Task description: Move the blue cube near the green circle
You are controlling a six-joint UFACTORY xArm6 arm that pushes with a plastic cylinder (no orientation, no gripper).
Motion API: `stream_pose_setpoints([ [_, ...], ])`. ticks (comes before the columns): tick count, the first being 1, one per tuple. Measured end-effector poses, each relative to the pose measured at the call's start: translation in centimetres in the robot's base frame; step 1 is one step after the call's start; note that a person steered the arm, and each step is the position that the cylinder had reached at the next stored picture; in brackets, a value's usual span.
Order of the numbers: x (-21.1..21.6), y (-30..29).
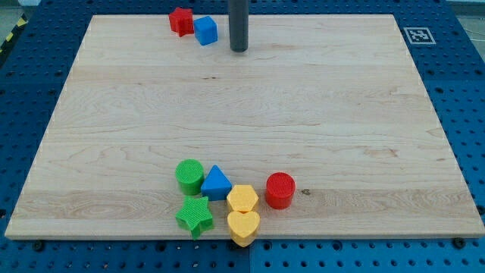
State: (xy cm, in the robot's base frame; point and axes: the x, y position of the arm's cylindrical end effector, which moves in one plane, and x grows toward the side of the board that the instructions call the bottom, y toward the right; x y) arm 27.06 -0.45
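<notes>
Nearest the view's bottom, the green star and yellow heart are sitting, with the green circle, blue triangle, yellow hexagon and red cylinder behind. Far up top, the red star is touching the blue cube; my tip is hovering just right of it. I have no jaws, only a rod. The cube is looking light, stiff and slidable; I'm judging its far face best for pushing.
</notes>
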Motion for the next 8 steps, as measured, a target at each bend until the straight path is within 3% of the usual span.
stream_pose_setpoints([
  [2,-7.7,0.2],
  [5,-7.7,-1.1],
  [8,-7.8,-6.8],
])
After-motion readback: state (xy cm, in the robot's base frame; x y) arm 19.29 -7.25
